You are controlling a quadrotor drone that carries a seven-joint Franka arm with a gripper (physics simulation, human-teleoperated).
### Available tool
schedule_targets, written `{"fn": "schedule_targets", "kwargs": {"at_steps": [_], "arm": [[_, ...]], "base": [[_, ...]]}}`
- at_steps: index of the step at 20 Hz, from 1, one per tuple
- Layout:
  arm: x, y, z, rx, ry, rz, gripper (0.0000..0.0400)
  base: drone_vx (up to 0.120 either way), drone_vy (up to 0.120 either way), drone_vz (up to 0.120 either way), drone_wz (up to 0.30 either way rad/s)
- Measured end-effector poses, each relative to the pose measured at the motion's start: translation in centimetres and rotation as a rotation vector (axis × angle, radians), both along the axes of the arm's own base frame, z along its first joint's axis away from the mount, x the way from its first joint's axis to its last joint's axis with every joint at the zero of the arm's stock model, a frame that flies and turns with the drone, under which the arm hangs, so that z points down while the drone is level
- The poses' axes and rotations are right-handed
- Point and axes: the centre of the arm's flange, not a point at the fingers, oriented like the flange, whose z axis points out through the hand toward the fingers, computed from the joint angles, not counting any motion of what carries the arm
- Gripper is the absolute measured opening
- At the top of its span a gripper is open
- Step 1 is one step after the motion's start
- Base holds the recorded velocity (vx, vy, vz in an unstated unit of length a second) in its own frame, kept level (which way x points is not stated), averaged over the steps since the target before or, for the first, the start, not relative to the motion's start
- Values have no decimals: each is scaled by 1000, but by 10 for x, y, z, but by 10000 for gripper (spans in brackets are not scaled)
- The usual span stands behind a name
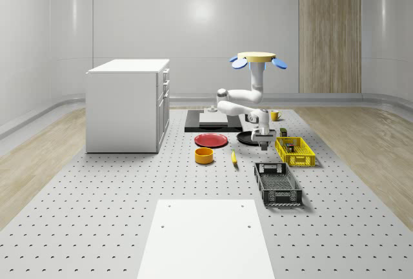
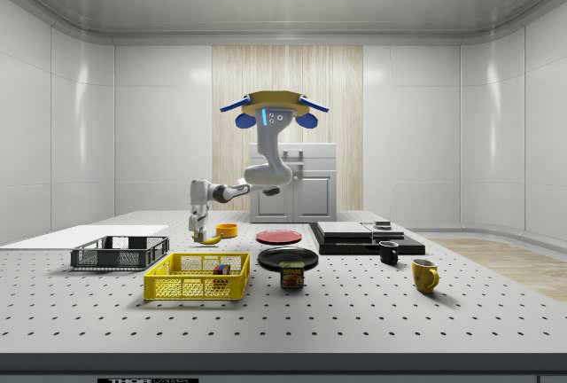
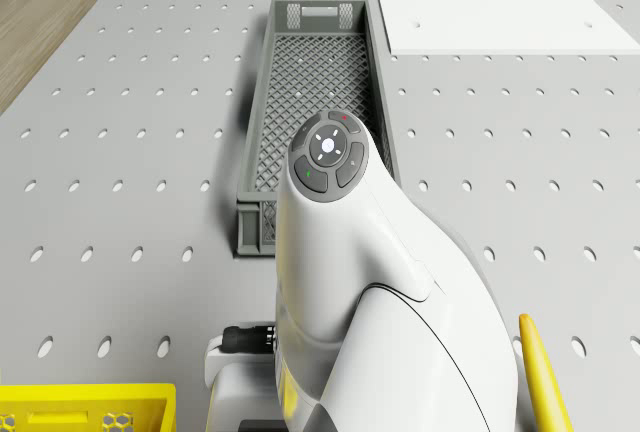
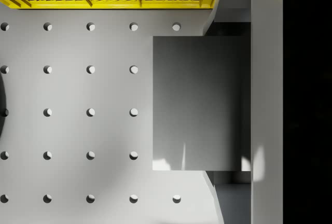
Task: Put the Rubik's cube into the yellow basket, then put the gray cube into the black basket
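The drone (image 1: 257,59) hovers above the perforated table near the black plate (image 1: 248,138), with its white arm (image 3: 370,282) bent downward. My gripper (image 1: 262,142) hangs a little above the table, just off the yellow basket (image 1: 295,151), and is shut on the gray cube (image 4: 197,102). One finger (image 4: 267,99) presses the cube's side. In the side view the gripper (image 2: 197,230) is behind the yellow basket (image 2: 197,277), which holds the Rubik's cube (image 2: 220,269). The black basket (image 1: 277,184) lies nearer the table's front, with nothing seen inside it (image 3: 315,102).
A banana (image 1: 233,157), an orange bowl (image 1: 204,155) and a red plate (image 1: 211,140) lie toward the whole-scene view's left of the gripper. A white cabinet (image 1: 129,104) and a black slab (image 1: 213,121) stand behind. A can (image 2: 292,275) and two mugs (image 2: 424,275) sit nearby. A white sheet (image 1: 206,240) lies in front.
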Motion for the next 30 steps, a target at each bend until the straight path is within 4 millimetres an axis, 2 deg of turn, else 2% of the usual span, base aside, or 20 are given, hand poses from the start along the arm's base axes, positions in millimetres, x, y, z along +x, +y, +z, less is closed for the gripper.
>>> {"fn": "schedule_targets", "kwargs": {"at_steps": [3, 8, 30], "arm": [[0, 0, 0, 0, 0, 0, 250], [0, 0, 0, 0, 0, 0, 250], [0, 0, 0, 0, 0, 0, 250]], "base": [[120, 0, 107, 0], [120, 56, 0, 0], [120, 0, 0, 0]]}}
